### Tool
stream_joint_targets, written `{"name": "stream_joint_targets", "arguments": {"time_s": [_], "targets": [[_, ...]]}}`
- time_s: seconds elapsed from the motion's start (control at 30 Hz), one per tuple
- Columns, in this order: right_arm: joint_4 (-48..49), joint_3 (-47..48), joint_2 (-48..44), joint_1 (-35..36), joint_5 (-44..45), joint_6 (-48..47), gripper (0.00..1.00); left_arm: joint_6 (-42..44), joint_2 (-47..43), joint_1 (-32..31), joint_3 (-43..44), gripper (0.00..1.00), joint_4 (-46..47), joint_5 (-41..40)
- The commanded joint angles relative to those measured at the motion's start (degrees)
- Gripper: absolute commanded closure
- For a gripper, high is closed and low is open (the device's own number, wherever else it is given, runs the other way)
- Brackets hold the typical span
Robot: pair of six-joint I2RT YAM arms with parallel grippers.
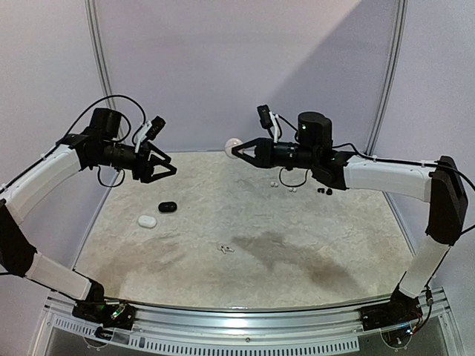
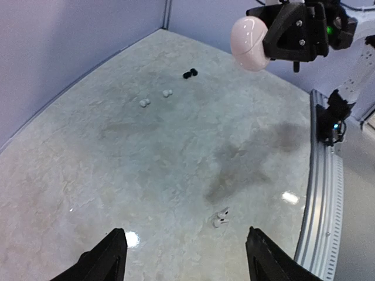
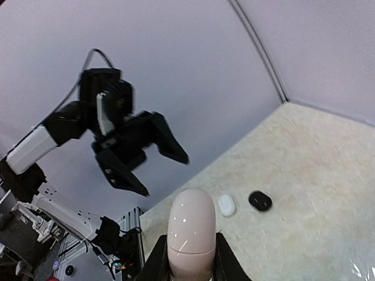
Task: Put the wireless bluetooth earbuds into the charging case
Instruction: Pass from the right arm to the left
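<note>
My right gripper (image 1: 239, 149) is shut on a closed, pale pink, pebble-shaped charging case (image 1: 232, 145), held in the air above the table's far middle. In the right wrist view the case (image 3: 190, 231) stands up between the gripper's (image 3: 191, 266) two fingers. My left gripper (image 1: 161, 167) hangs open and empty to the left, facing the case (image 2: 251, 42). Wireless bluetooth earbuds lie on the table. One white stemmed pair (image 1: 225, 248) (image 2: 221, 218) is in the middle. Two white buds (image 1: 274, 184) (image 2: 167, 93) and a black pair (image 1: 324, 191) (image 2: 189, 73) lie under the right arm.
A black case (image 1: 167, 207) (image 3: 259, 201) and a white case (image 1: 146, 220) (image 3: 227, 205) lie side by side on the left of the marbled table (image 1: 312, 230). Pale walls close in the back and sides. A metal rail (image 1: 245, 319) runs along the near edge.
</note>
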Motion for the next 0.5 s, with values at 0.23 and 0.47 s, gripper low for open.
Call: {"name": "stream_joint_targets", "arguments": {"time_s": [0.23, 0.47], "targets": [[40.99, 2.33, 10.48, 6.55, 2.66, -1.58, 1.00, -21.60, -1.47, -1.64, -4.37, 0.34, 21.44, 19.75], [37.75, 5.45, 13.67, 7.75, 3.55, -1.93, 1.00, -21.85, -0.45, -4.95, -0.68, 0.40, 18.32, 17.97]]}}
